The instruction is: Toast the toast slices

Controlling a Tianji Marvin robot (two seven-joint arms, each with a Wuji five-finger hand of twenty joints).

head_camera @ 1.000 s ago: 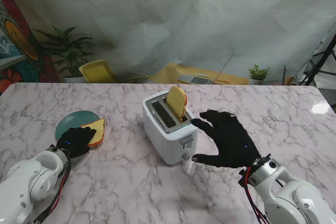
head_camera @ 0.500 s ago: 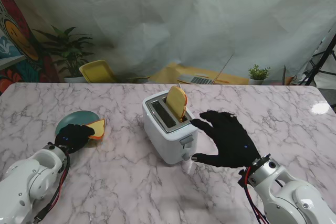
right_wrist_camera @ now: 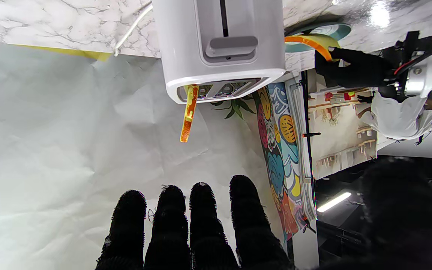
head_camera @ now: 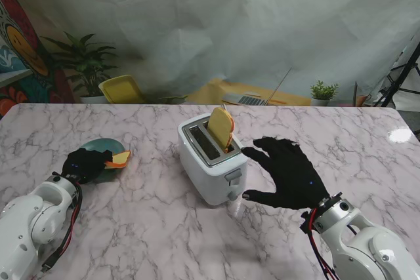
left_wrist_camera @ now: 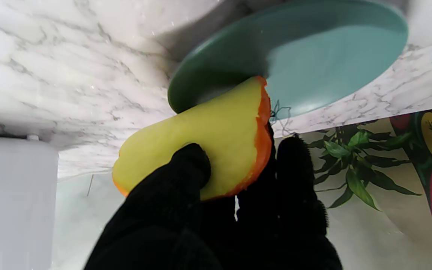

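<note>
A white two-slot toaster (head_camera: 211, 160) stands mid-table with one toast slice (head_camera: 221, 127) upright in its right slot; the other slot shows nothing in it. My left hand (head_camera: 83, 164) is shut on a second yellow, orange-crusted toast slice (head_camera: 119, 159), raised just over the teal plate (head_camera: 105, 145). In the left wrist view the thumb (left_wrist_camera: 186, 168) presses the toast slice (left_wrist_camera: 216, 131) against the fingers, with the plate (left_wrist_camera: 313, 56) beyond. My right hand (head_camera: 289, 174) stays open beside the toaster's right side, fingers spread, its thumb near the lever (right_wrist_camera: 231, 45).
The marble table (head_camera: 164, 227) runs wide around the toaster. A white cord (right_wrist_camera: 131, 28) leaves the toaster's base. Past the far edge are a yellow chair (head_camera: 123, 89), potted plants (head_camera: 323, 91) and a laptop (head_camera: 252, 100).
My left hand has closed on the plate's toast slice and lifted it, drawing back to the left. The right hand has barely shifted.
</note>
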